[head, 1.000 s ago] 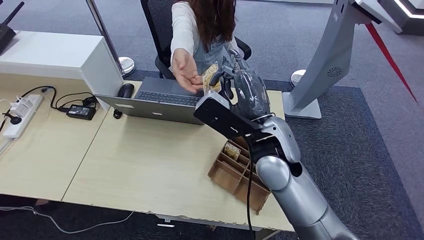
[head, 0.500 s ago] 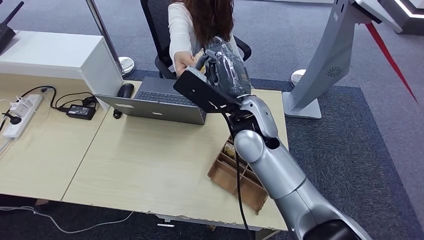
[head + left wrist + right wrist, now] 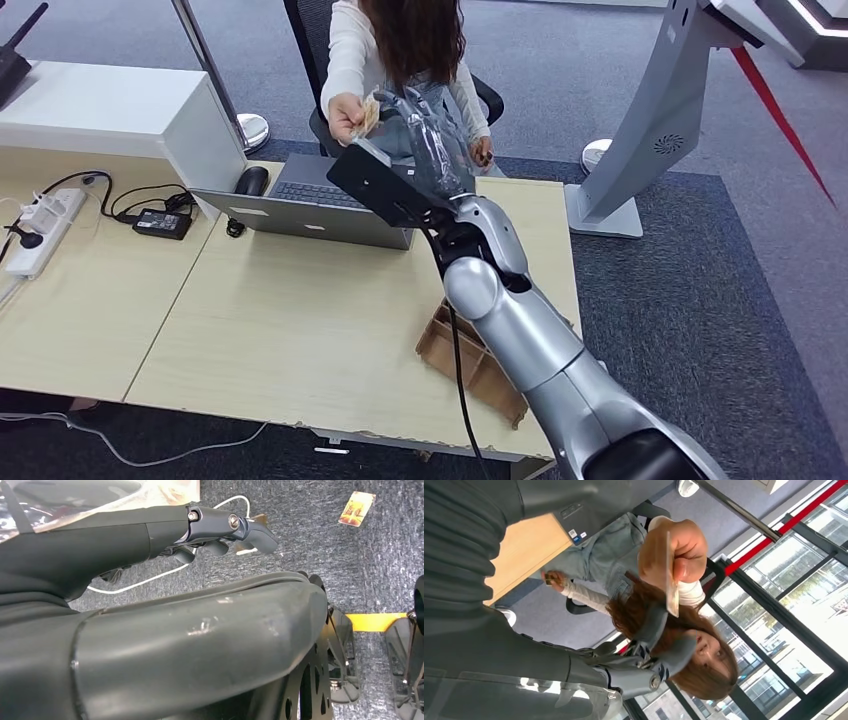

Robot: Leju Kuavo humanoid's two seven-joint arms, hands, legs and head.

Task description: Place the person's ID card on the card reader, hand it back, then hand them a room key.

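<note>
— Where's the room key?

— The person's hand (image 3: 672,549) pinches the card (image 3: 671,577), edge-on, so its face is unreadable. My right hand (image 3: 425,135) reaches out just beside it, fingers (image 3: 651,625) spread, gripping nothing.

— And your left hand?

— My left hand (image 3: 220,532) hangs over the carpet (image 3: 300,525), fingers curled in, partly hidden by its cover.

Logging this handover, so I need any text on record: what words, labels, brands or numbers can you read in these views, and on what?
None can be read.
Card in the person's hand: seen almost edge-on, print unreadable.
Card on the floor: printed picture, too small and blurred.
Laptop: small stickers, too small.
Charger on the desk: label too small.
</note>
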